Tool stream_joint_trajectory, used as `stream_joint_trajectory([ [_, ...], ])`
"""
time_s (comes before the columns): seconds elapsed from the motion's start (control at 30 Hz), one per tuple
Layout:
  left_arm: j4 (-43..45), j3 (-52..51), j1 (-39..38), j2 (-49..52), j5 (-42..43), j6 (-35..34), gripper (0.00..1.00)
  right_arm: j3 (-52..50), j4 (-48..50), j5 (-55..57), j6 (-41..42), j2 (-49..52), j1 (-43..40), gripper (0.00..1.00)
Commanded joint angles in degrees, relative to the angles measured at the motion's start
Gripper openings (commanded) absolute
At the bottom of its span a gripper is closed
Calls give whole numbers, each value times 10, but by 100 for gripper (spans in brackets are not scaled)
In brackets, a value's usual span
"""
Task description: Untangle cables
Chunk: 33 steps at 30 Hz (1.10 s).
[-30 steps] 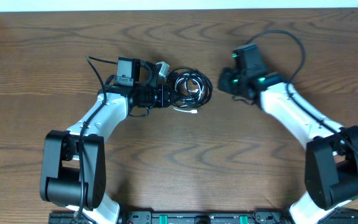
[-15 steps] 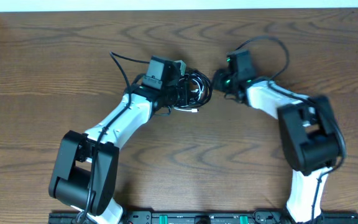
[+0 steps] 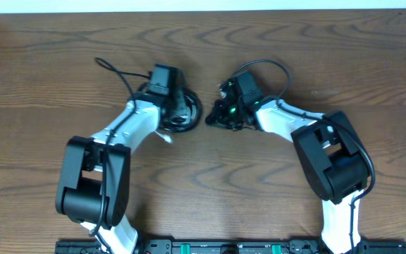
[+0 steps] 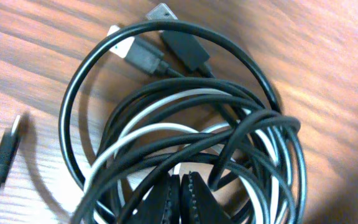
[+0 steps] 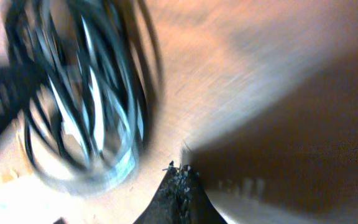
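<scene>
- Closest up in the left wrist view: left gripper [image 4: 180,186], fingers [image 4: 160,204] pressed together, tips buried right in the middle of the tangle [image 4: 229,162]. Pinching a strand or just poking under one? Can't tell from here. It's dragging the whole bundle to the left.
- Just past those tips: black cable [image 4: 69,124] wound round in several loops, white cable [image 4: 185,92] threaded through the same loops. Nothing separated yet, so pretty much the start of the job.
- Farther out, same view: two black plugs [image 4: 188,50] side by side at the far edge of the coil, crossing the big outer loop. Probably the handiest free ends to work out first. Also a blurry dark cable end [image 4: 8,149] off to the left on the bare table [image 4: 328,62].
- Over in the right wrist view, everything smeared: right gripper [image 5: 179,177], fingers shut tight with nothing between them, tangle up ahead and to the left, no contact as far as visible.
- From overhead: tangle mid-table right at the left gripper's nose, right gripper just beside it with a sliver of wood showing between.
- Reads like a hold-and-pick setup, one side dragging the bundle and the other coming in for a strand. Would need to open up before grabbing anything.
- Possible gotcha: yanking a loop instead of a plug end and just tightening the knot.
</scene>
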Motion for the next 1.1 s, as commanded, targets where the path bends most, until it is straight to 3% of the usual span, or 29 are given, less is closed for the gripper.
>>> stream_joint_trajectory([
  [0.0,8,6,35,14,-28,3,8,-4,-7,-32,-5,6,17,1],
  [0.13,35,6,67,16,33,12,8,-4,-22,-47,-52,-33,14,1],
  [0.2,66,6,76,16,88,9,8,-4,-22,17,-101,-63,14,1],
  [0.4,76,5,51,21,100,8,8,-4,-20,126,-144,-89,2,1],
  [0.6,70,-5,3,74,105,8,8,-4,-39,120,-146,-90,-39,1],
  [0.8,63,-3,-30,98,199,49,8,-4,-63,63,-165,-90,-92,1],
  [0.97,-64,31,-62,87,236,140,8,-4,-85,35,-219,-90,-131,1],
  [1.0,-150,63,-77,86,229,186,8,-4,-98,35,-228,-90,-145,2],
  [1.07,-237,99,-90,86,185,215,8,-4,-112,35,-227,-90,-161,8],
])
